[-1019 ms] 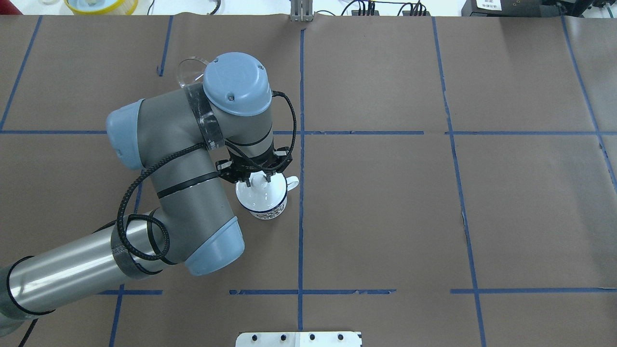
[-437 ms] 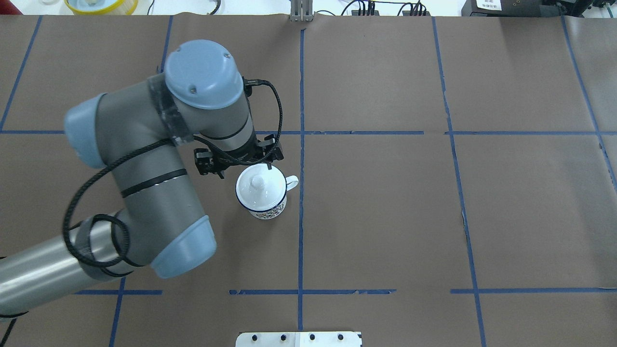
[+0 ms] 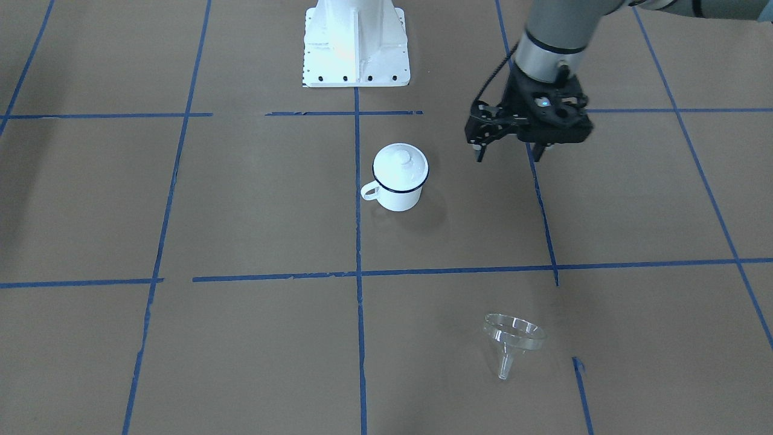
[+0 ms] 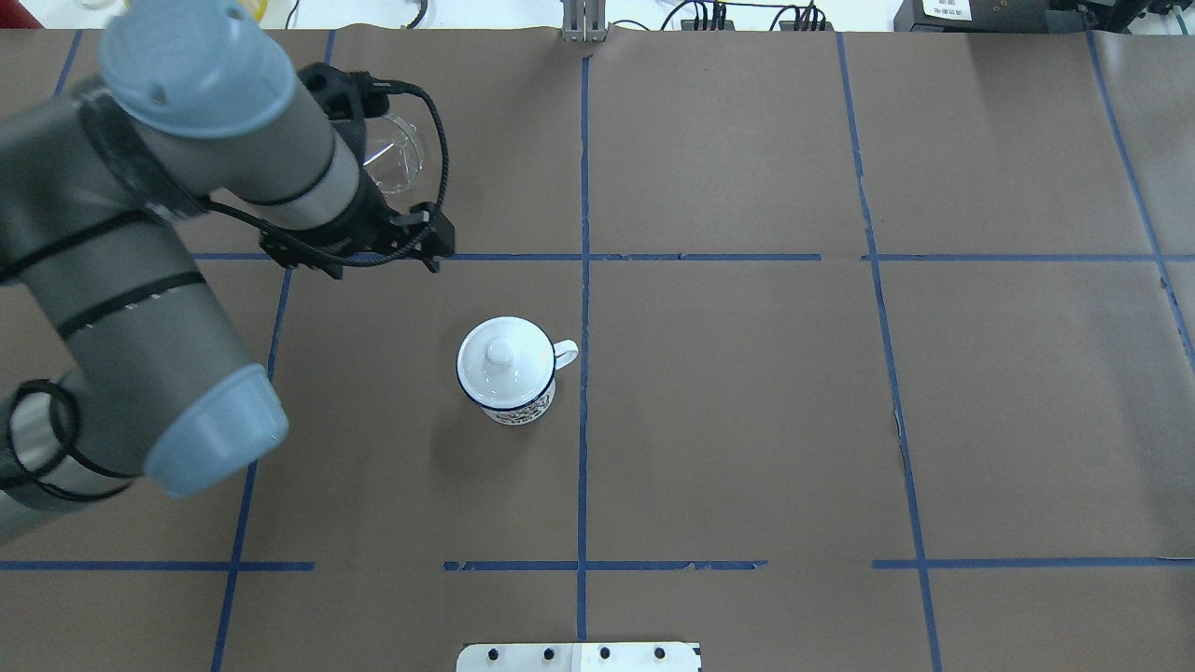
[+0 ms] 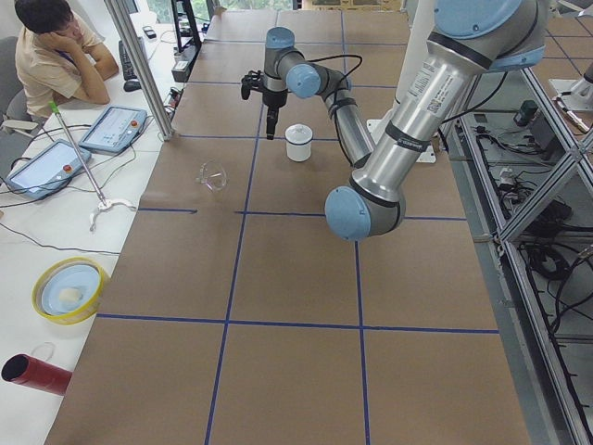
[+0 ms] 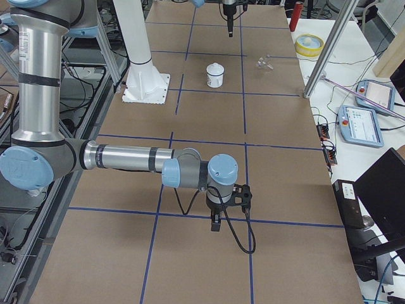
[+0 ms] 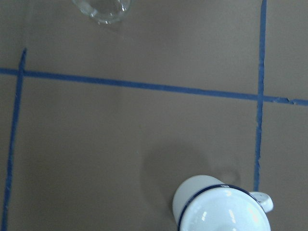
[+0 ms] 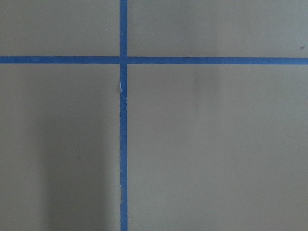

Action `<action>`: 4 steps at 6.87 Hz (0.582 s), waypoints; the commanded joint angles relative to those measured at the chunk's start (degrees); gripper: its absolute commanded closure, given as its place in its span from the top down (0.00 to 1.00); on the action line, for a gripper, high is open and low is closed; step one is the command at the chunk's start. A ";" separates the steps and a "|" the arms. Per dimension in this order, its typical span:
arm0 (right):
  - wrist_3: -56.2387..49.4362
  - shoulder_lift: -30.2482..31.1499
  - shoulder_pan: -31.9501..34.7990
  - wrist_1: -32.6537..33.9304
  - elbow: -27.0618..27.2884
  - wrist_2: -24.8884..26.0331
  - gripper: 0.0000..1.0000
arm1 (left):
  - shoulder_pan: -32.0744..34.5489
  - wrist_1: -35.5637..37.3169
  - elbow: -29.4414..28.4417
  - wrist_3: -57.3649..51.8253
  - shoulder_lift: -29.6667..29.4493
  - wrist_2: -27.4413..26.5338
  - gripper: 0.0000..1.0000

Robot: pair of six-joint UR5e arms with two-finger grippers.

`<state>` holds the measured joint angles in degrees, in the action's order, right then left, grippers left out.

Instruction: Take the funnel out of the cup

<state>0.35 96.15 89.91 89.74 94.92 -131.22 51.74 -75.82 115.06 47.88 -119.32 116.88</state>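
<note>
Aloft, left claw (image 3: 509, 156) downward and agape.

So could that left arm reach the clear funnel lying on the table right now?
Probably yes. The funnel lies on bare paper, well apart from the cup, with nothing over or against it. The left gripper hangs open above the table nearby, and no object stands between them.

Grey arm tubes (image 4: 140, 336), pale blue joint caps (image 4: 191, 56), looped black cable (image 4: 442, 149), black jaws
</note>
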 commanded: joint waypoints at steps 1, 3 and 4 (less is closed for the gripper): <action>0.00 0.00 0.00 0.00 0.01 0.00 1.00 | 15.77 -2.75 -4.27 -24.14 9.77 5.02 1.00; 0.00 0.00 0.00 0.00 -0.08 0.00 1.00 | 27.30 -7.99 -14.01 -43.04 16.18 12.28 1.00; 0.00 0.00 0.00 0.00 0.00 0.00 1.00 | 32.75 -11.86 -19.73 -48.87 19.96 15.19 1.00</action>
<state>0.35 96.16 89.91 89.74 94.86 -131.22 78.16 -83.78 101.46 6.89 -103.43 128.43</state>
